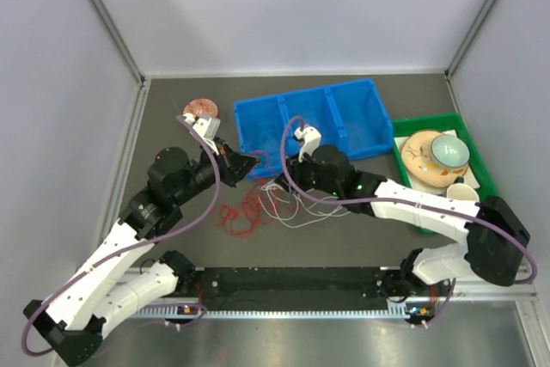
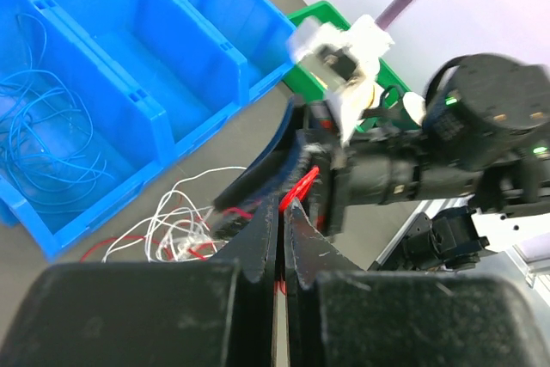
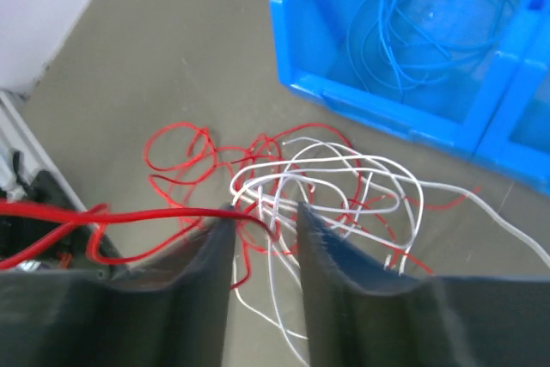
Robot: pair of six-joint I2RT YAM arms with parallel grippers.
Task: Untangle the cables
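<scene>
A tangle of red cables and white cables lies on the grey table in front of the blue bin. Blue cables lie coiled in the bin's left compartment, also in the left wrist view. My left gripper is shut on a red cable, held slack above the tangle. My right gripper is open right over the tangle. In the right wrist view white loops lie between its fingers, and the slack red cable crosses its left fingertip.
The blue three-compartment bin stands at the back centre. A green tray with a bowl, plates and a cup is at the right. A small round reddish object sits back left. A black rail runs along the near edge.
</scene>
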